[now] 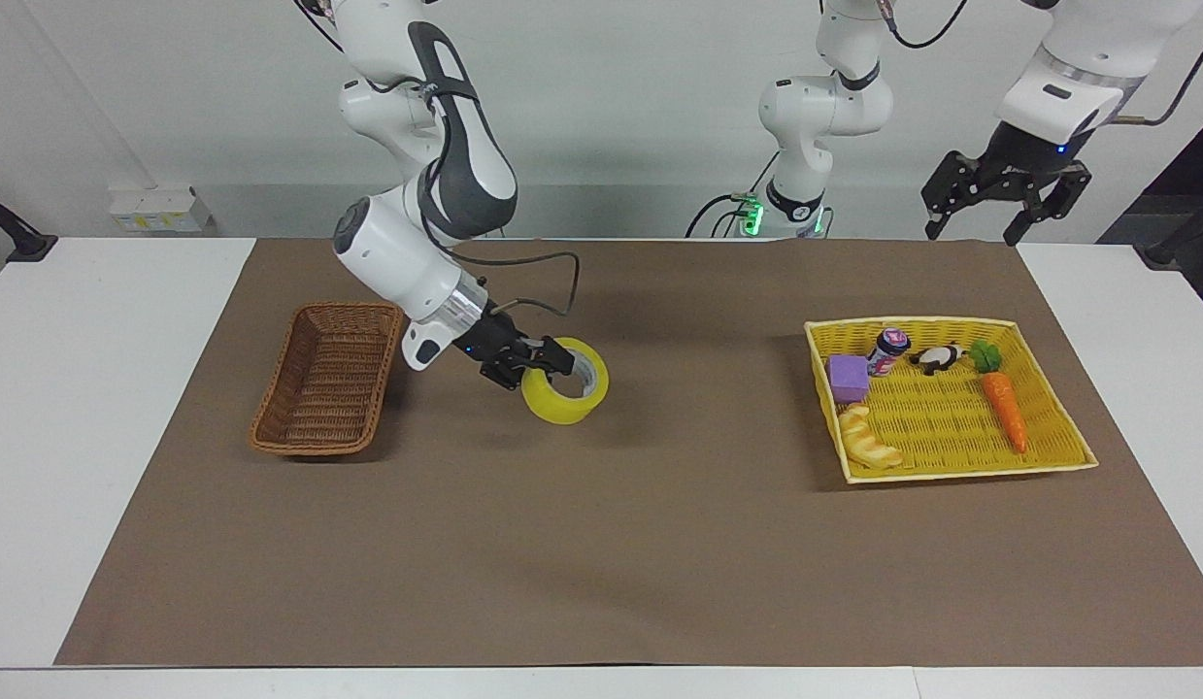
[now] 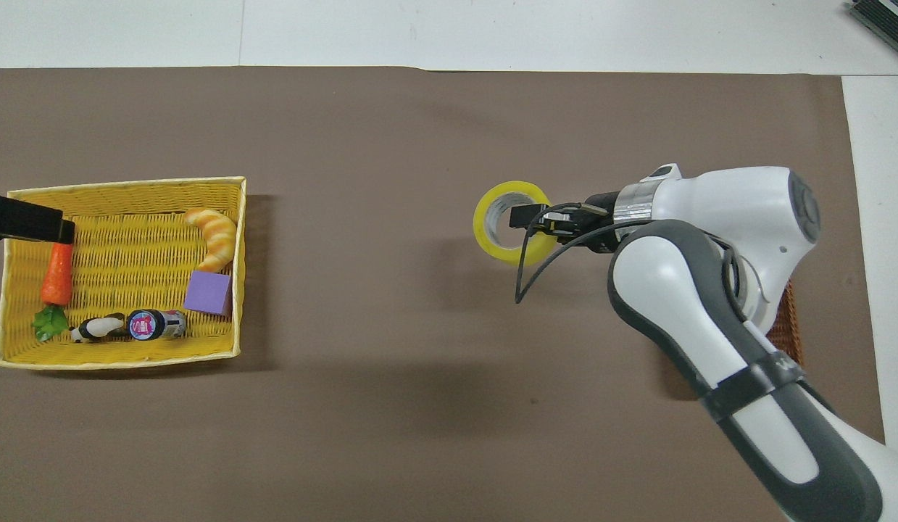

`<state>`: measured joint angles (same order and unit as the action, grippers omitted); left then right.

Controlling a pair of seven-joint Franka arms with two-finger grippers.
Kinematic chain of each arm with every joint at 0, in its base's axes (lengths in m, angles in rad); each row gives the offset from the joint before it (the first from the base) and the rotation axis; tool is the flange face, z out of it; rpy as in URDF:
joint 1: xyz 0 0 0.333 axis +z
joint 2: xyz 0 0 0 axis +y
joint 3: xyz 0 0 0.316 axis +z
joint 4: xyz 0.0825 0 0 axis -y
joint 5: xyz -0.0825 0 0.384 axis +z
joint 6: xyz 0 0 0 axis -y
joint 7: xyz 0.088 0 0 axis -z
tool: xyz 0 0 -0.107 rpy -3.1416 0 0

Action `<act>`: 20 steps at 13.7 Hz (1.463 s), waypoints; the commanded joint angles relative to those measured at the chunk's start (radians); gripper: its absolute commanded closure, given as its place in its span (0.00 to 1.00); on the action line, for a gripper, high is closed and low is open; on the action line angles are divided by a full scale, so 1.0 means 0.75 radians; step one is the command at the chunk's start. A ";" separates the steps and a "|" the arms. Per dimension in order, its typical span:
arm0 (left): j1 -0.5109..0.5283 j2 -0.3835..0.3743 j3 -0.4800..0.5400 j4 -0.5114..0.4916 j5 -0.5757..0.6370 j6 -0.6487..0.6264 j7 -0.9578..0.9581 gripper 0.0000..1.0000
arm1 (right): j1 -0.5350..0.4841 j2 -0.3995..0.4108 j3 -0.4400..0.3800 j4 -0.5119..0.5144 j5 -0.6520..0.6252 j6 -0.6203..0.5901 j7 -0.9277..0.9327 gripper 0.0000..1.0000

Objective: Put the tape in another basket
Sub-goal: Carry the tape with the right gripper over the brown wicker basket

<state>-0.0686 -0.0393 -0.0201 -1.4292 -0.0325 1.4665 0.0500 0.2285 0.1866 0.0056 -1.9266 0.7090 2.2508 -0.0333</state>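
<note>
The yellow tape roll (image 1: 560,404) hangs a little above the brown mat, close to the brown wicker basket (image 1: 327,381). My right gripper (image 1: 541,365) is shut on the roll's wall, with one finger inside the core. In the overhead view the tape (image 2: 480,225) and right gripper (image 2: 530,216) show, and the right arm hides most of the wicker basket (image 2: 786,328). My left gripper (image 1: 985,209) is open and empty, raised high over the yellow basket at the left arm's end; only its tip (image 2: 27,223) shows overhead.
The yellow square basket (image 1: 951,321) at the left arm's end holds a carrot (image 1: 1005,408), a croissant (image 1: 868,442), a purple block (image 1: 848,378), a small can (image 1: 888,349) and a panda toy (image 1: 936,358). A brown mat (image 1: 601,544) covers the table.
</note>
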 commanded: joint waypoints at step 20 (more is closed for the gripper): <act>0.026 -0.052 -0.006 -0.037 0.015 -0.035 0.007 0.00 | -0.620 -0.114 0.011 0.104 -0.976 -0.363 -0.205 1.00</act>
<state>-0.0597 -0.0635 -0.0179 -1.4418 -0.0325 1.4471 0.0499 -0.2066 0.1510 0.0020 -1.8014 0.0054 1.9891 -0.1675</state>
